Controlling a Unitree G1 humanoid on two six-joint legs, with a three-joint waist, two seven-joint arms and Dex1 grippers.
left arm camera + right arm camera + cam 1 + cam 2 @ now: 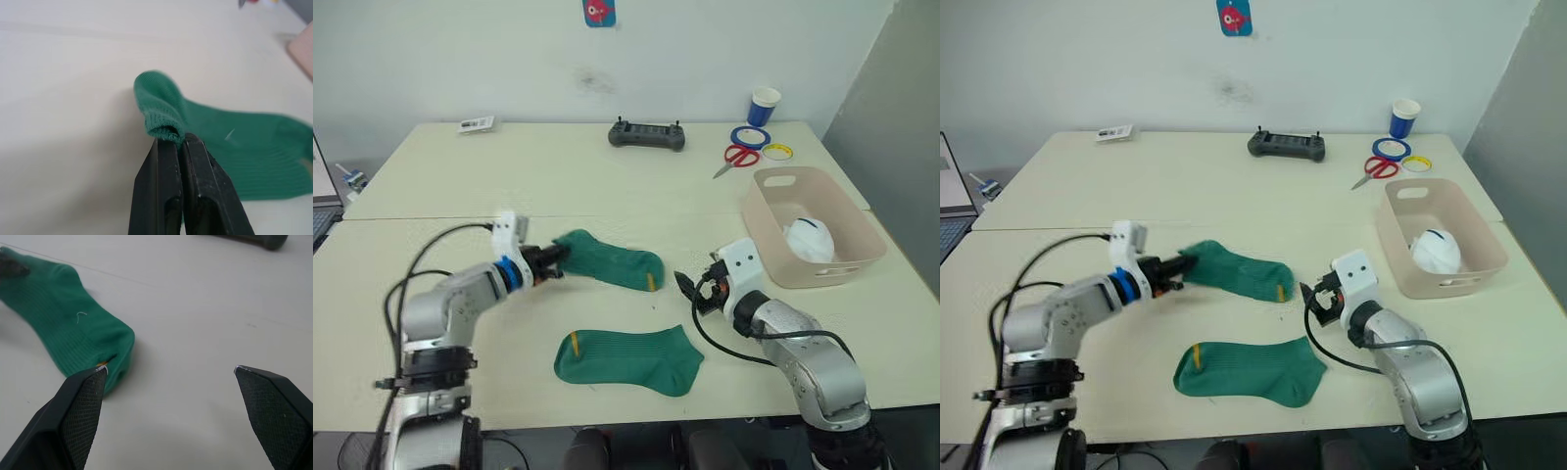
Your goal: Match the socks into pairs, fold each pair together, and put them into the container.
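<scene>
Near the middle of the desk (607, 186) I have my left gripper (554, 260) clamped on the end of one dark green sock (612, 260); in the left wrist view its two black fingers (166, 191) are pressed together with the sock's bunched edge caught at their tips. That sock lies flat otherwise, running toward my right gripper (690, 290), with its small yellow mark at the end nearest that gripper.

My right gripper hovers just beside that end of the sock, fingers spread wide and holding nothing; in the right wrist view one fingertip (88, 387) sits right at the sock's end.

The second dark green sock (628, 359) lies flat closer to the desk's near edge, apart from the first.

Toward the right edge stands the pink-beige container (783, 257), with a white folded pair (810, 238) inside.

At the far right corner I see red scissors (737, 158), two tape rolls (749, 137) and a blue cup (764, 106). A dark controller (647, 135) rests along the far edge.
</scene>
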